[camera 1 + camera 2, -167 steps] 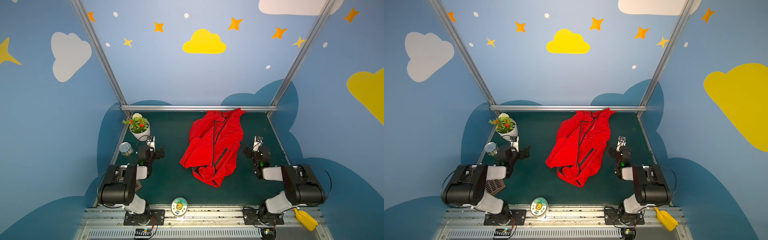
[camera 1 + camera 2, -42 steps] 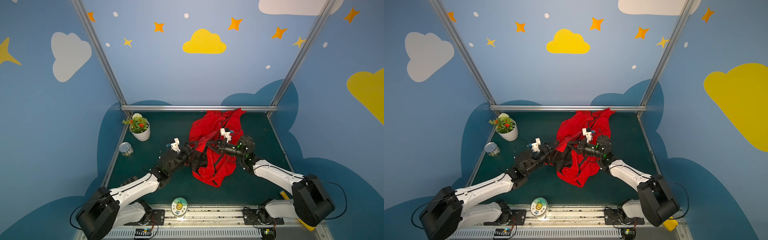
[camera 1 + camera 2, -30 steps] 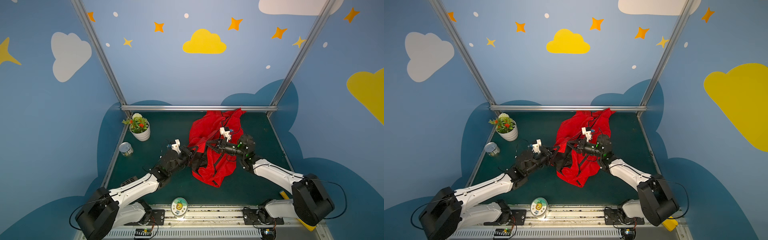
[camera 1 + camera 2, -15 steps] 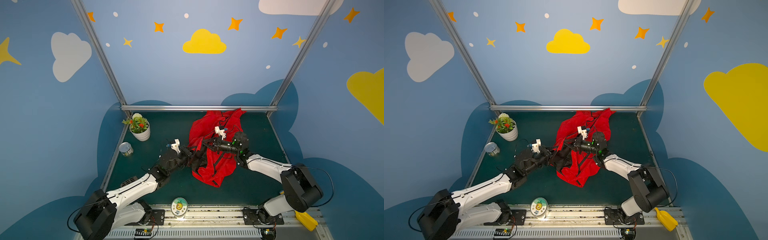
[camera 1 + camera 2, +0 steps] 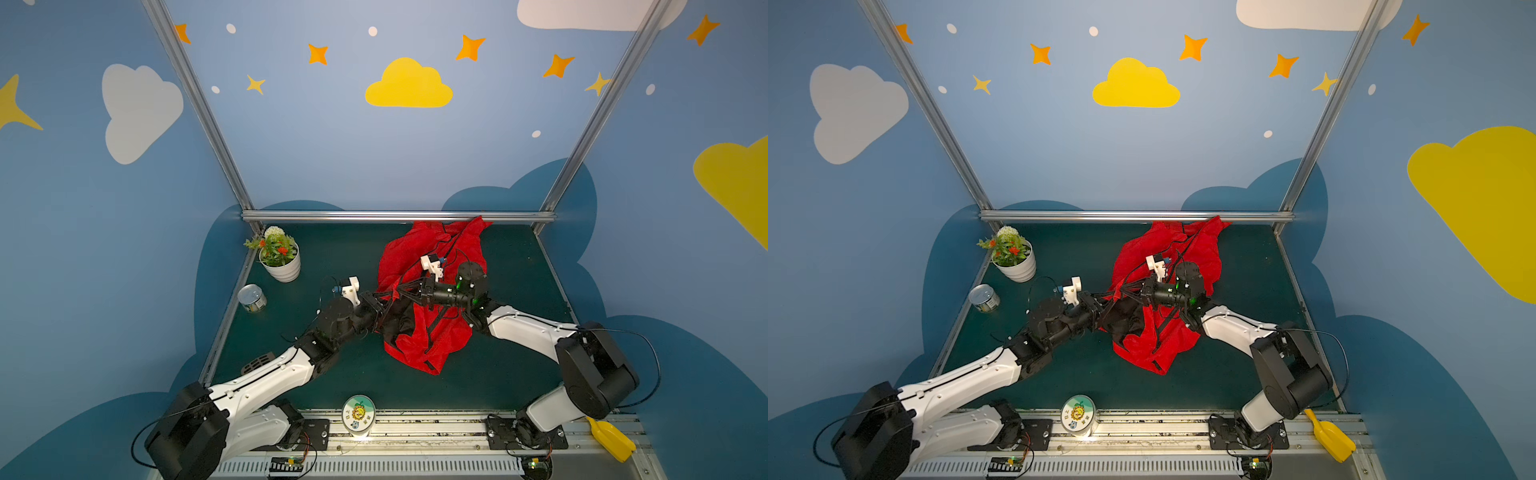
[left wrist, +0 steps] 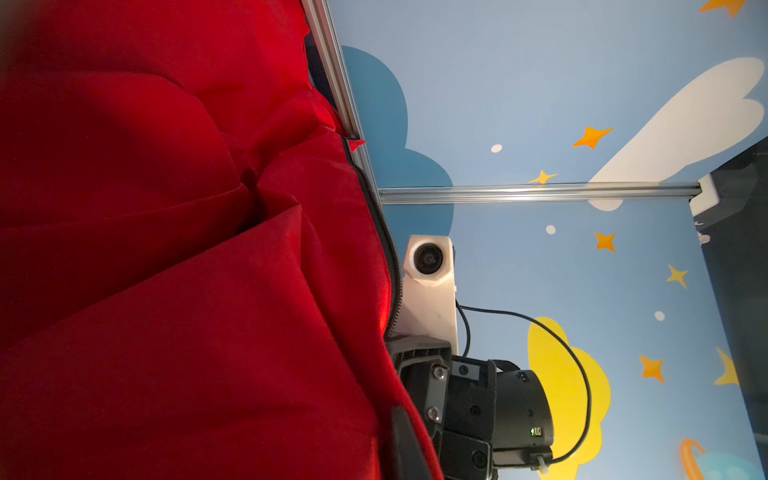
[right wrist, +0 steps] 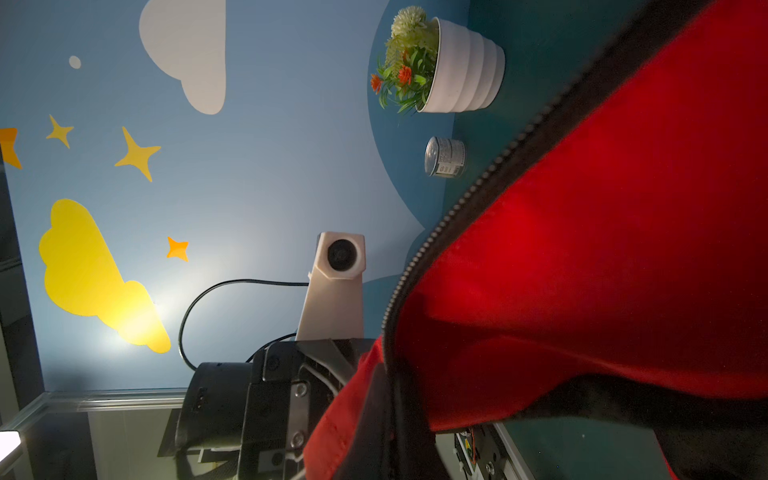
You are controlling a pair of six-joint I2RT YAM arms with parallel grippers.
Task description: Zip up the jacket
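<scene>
**Gripping the zipper edge: two arms met at the jacket**

Lying crumpled on the dark green table [image 5: 511,361], the jacket [image 5: 432,345] reached from the back rail [image 5: 332,216] toward the front. Its red cloth was folded over itself. A patch of black lining [image 5: 399,320] was turned out just beside both grippers.

The right gripper [image 5: 395,291] came across the jacket from the right side, and its jaws were clenched on the jacket at its open front edge. In the right wrist view the zipper teeth [image 7: 457,208] ran down to these jaws, and red cloth filled the space beside them.

The left gripper [image 5: 384,309] faced it, tip almost to tip, at the black lining. In both top views and in the left wrist view the cloth [image 6: 187,291] hid its jaws, so I could not tell if they were released or clamped.

To the left of the left jaws, well apart from them, stood a tin can [image 5: 252,298]. Farther back stood a white flower pot [image 5: 282,266]. Near the front rim, between the two arm bases, there was a round tin [image 5: 358,414] with a cartoon label. A yellow scoop [image 5: 611,440] lay beside the right arm's base, far from both jaws.
</scene>
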